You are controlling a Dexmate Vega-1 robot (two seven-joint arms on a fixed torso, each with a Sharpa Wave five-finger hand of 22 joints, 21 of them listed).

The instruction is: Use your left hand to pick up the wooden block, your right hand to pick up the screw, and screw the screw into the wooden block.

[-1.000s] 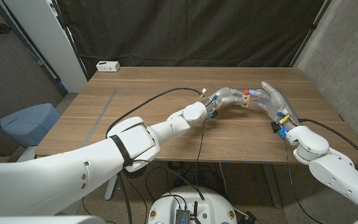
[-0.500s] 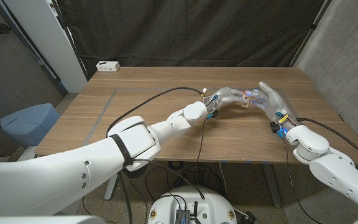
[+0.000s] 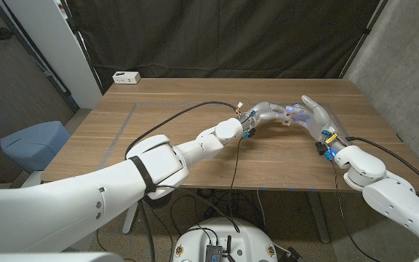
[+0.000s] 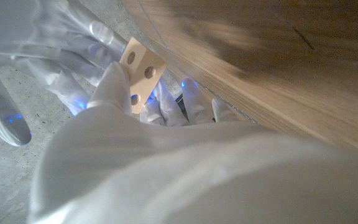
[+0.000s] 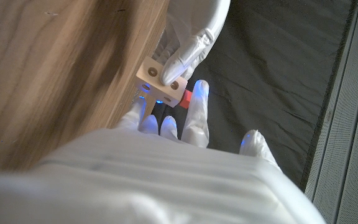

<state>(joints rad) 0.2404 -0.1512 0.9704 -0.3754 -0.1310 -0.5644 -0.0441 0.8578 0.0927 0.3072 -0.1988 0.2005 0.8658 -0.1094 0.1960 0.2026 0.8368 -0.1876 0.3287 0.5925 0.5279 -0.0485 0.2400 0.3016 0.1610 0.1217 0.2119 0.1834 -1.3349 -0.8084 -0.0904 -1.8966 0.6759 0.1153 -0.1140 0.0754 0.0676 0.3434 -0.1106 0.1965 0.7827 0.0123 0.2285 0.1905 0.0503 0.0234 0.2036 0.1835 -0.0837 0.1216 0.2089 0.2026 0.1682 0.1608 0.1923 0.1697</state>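
Observation:
The wooden block [image 3: 286, 120] is a small pale piece with round holes [image 4: 140, 65], held well above the table at the middle right. My left hand [image 3: 270, 111] grips it between fingertips [image 5: 178, 65]. My right hand [image 3: 313, 114] meets it from the right, fingers against the block. The screw [image 5: 186, 98] has a red head and sits at the block's side, next to my right hand's fingers [image 5: 197, 102]. In the head view the fingers of both hands hide the screw. The screw's shaft is hidden.
A white box [image 3: 126, 76] lies at the table's far left corner. A black cable [image 3: 184, 113] runs from my left wrist across the wooden table [image 3: 166, 94]. A blue chair [image 3: 35, 142] stands off the table's left side.
My right hand has shifted slightly left, closing in on the block. The red screw head, visible above the block a second ago, is now covered by fingers in the head view.

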